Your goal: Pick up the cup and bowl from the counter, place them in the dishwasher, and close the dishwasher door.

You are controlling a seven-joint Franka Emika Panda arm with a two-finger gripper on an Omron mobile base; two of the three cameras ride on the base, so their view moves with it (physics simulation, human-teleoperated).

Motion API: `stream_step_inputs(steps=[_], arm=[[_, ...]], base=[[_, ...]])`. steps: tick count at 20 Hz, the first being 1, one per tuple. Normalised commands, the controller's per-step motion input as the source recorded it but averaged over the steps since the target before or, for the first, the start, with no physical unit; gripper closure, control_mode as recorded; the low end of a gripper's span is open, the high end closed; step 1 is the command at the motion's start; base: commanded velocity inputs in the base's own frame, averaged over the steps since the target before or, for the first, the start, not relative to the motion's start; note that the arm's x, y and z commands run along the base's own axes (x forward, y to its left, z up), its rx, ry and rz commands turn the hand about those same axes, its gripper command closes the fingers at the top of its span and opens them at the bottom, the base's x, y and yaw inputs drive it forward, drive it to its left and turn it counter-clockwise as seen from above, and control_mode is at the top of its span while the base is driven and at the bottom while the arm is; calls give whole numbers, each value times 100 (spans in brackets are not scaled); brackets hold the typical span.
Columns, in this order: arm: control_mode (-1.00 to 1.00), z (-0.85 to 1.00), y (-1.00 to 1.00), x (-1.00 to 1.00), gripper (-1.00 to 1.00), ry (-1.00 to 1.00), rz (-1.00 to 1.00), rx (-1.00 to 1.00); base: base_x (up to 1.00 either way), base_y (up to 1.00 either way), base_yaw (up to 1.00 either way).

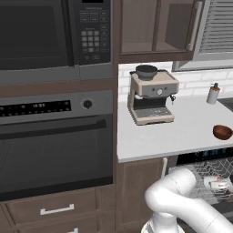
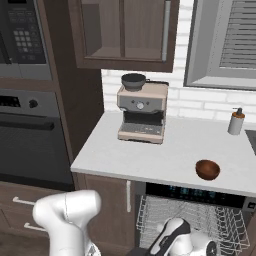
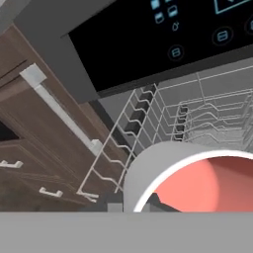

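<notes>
The cup (image 3: 197, 183) is held low over the dishwasher rack (image 3: 197, 108), its pink inside facing the hand camera. The tool (image 2: 172, 235) seems to pinch its rim, though I cannot tell for sure. To do this well, lower the cup slowly between the wires, keep it level, then let go. The bowl (image 2: 207, 169) waits on the counter (image 2: 150, 155) above.

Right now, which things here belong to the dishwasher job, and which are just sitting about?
Job:
bowl on the counter
cup at the gripper, over the dishwasher rack

Sitting about:
coffee machine
soap bottle
oven
microwave
</notes>
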Motion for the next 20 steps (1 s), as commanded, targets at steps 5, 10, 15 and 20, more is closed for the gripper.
stream_step_inputs(steps=[5, 10, 15, 20], arm=[[-100, -32, 0, 28, 100, -2, 4, 0], [-100, -25, 0, 28, 100, -5, 4, 0], [-100, 9, -14, 2, 100, -1, 6, 3], [-100, 17, -1, 3, 100, -15, 9, 14]], base=[[0, 0, 0], [0, 0, 0], [0, 0, 0], [0, 0, 0]])
